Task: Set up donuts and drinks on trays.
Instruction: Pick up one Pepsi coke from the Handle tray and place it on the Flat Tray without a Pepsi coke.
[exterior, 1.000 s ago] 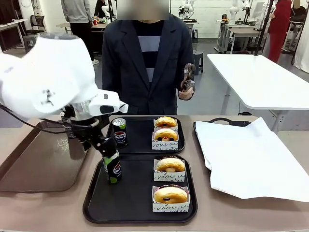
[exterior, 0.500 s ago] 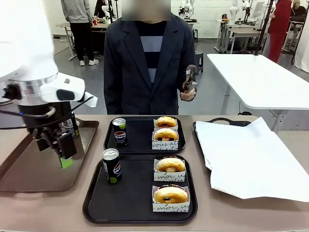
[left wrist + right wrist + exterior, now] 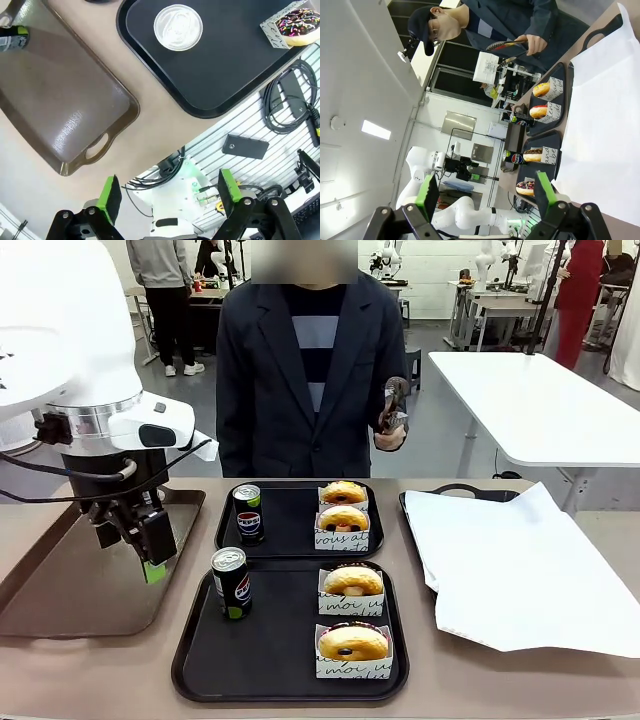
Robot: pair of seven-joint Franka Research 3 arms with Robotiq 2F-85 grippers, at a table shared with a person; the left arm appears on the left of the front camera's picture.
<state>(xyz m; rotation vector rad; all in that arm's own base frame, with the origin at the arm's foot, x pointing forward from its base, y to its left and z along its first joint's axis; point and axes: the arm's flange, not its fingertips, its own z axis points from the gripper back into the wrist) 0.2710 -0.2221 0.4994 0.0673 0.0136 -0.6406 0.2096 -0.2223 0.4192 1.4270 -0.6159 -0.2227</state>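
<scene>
- Left tool (image 3: 150, 545) is hanging beside the brown tray (image 3: 60, 580), jaws standing wide apart, gripping nothing.
- Right tool (image 3: 482, 197) is gaping likewise, empty, well above the table (image 3: 480, 680).
- Near black tray (image 3: 280, 660) is carrying one Pepsi can (image 3: 231, 583) and two boxed donuts (image 3: 352, 583).
- Far black tray (image 3: 290, 530) is carrying a second can (image 3: 247, 513) and two more donuts (image 3: 343, 519).
- Person's hand (image 3: 388, 425) is holding tongs.

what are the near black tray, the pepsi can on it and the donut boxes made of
Near black tray: looks like moulded plastic, semi-matte, with a soft sheen along its raised rounded rim.
Pepsi can: probably aluminium, given its bare silver top and glossy printed black side.
Donut boxes: thin white paper or card, matte, folded edges, black script printed on.
</scene>
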